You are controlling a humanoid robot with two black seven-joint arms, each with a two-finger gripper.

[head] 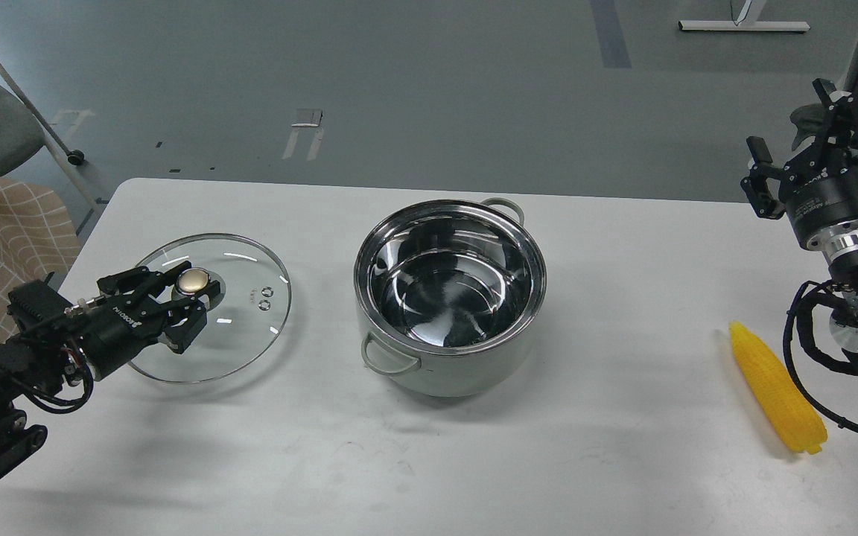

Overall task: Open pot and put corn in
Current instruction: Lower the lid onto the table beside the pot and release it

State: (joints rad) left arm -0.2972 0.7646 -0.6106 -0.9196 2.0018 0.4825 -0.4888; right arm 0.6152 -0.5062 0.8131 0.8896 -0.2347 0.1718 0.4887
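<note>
White table [563, 461]: pot [450, 298] sitting open at centre, glass lid [239, 327] held just above the table at left, left gripper [176, 301] holding its knob [194, 281], jaws closed on it. Corn [775, 387] lying far right, tip pointing away, just beside right arm; right gripper [790, 160] hovering open, well above.

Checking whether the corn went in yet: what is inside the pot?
Nothing: the pot shows only its bare shiny steel bottom and walls. The corn lies on the table to its right. The near inner wall is hidden by the rim.
</note>
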